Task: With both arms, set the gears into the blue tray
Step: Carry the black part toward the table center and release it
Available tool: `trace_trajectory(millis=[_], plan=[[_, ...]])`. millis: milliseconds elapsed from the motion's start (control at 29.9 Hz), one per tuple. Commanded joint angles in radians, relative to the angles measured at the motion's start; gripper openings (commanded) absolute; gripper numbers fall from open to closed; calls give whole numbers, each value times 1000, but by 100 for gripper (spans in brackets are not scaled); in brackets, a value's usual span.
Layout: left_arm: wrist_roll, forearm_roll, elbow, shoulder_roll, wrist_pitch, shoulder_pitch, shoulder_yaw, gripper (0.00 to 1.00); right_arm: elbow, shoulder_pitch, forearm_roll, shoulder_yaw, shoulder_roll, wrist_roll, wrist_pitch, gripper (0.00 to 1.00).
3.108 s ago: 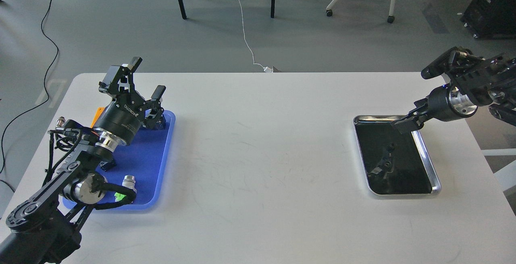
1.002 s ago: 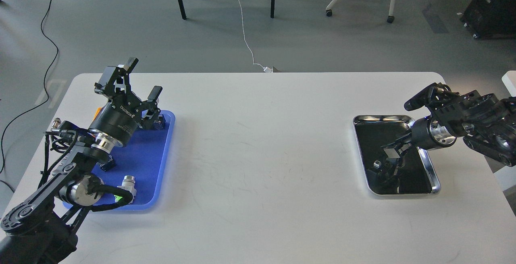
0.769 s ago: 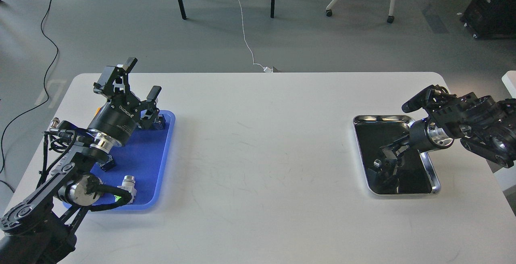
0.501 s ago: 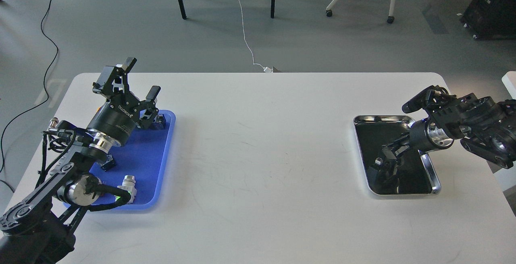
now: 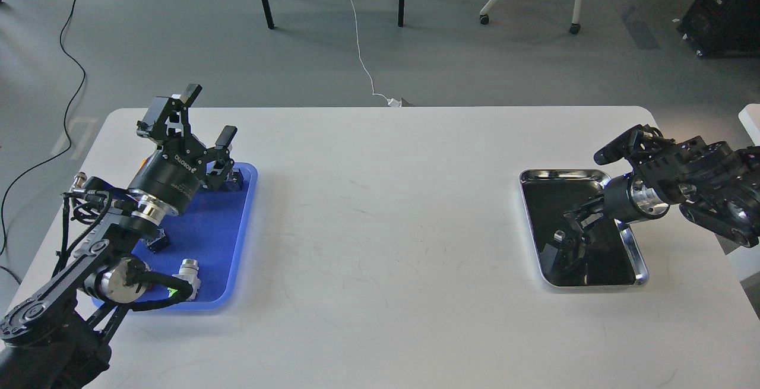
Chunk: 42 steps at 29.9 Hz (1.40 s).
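The blue tray (image 5: 208,228) lies at the table's left. My left gripper (image 5: 208,114) hovers open over its far end, fingers spread wide and empty. At the right, my right gripper (image 5: 567,228) reaches down into the shiny steel tray (image 5: 558,173). Its dark fingertips merge with the tray's dark bottom and their reflection. A tiny round piece (image 5: 559,236), possibly a gear, sits right at the fingertips. Whether the fingers hold it cannot be made out.
On the blue tray stand a silver switch with a green cap (image 5: 187,271) and small dark parts (image 5: 157,242), partly hidden by my left arm. An orange piece (image 5: 142,166) peeks out behind the left wrist. Bare white tabletop (image 5: 386,228) spans the middle.
Over three seconds my right gripper dropped from the steel tray's far corner down into it. In the last second it hardly moved. My left arm eased slightly leftward, still open.
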Motion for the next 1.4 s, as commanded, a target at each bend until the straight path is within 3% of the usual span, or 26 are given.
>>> trace_trajectory(millis=[0,301,668,835,1370], plan=[[0,0,-3,3,0,-3,0,99,41,72,13,1,-13,-1,0,18],[0,0,-11,4,-1,0,0,99,205,291,108,-5,11,-1,10,18],[0,0,-18,20,0,0,0,99,213,316,260,-27,328,-1,23,19],[2,0,-20,18,0,0,0,99,116,302,303,-86,490,-1,10,19],[2,0,-26,18,0,8,0,99,28,166,459,-145,490,-1,-68,20]])
